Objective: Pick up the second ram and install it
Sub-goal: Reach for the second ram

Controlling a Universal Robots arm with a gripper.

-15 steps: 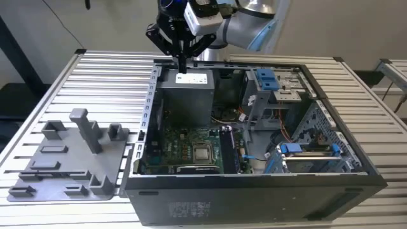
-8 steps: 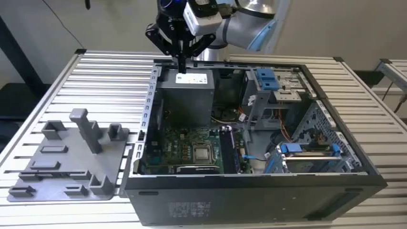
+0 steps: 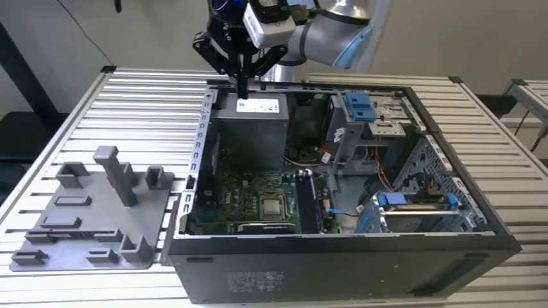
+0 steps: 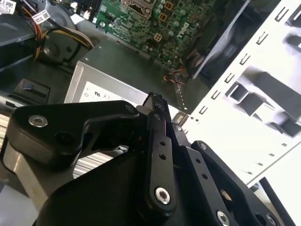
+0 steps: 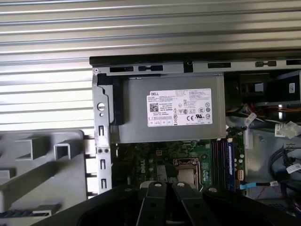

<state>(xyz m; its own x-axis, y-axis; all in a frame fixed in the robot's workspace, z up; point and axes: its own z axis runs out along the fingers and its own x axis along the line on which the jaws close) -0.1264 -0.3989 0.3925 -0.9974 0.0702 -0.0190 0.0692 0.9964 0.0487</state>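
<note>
- Black gripper (image 5: 168, 185) sat nearest, its two fingers pressed together with nothing seen between them; in the exterior view it hung above the far end of the open computer case (image 3: 342, 250).
- Under it lay the grey power supply (image 5: 164, 113), with a white label of small black print, a barcode and certification marks.
- Dark sticks stood seated in the slots beside the processor socket (image 5: 186, 172); the second ram (image 5: 220, 160) seemed to be one of them, though which one could not be told.
- Faint pale print marked the case's near wall, too small to read.
- Just beside the case, on the exterior view's left, a grey plastic tray (image 3: 94, 212) rested on the ribbed metal counter (image 3: 145, 96).
</note>
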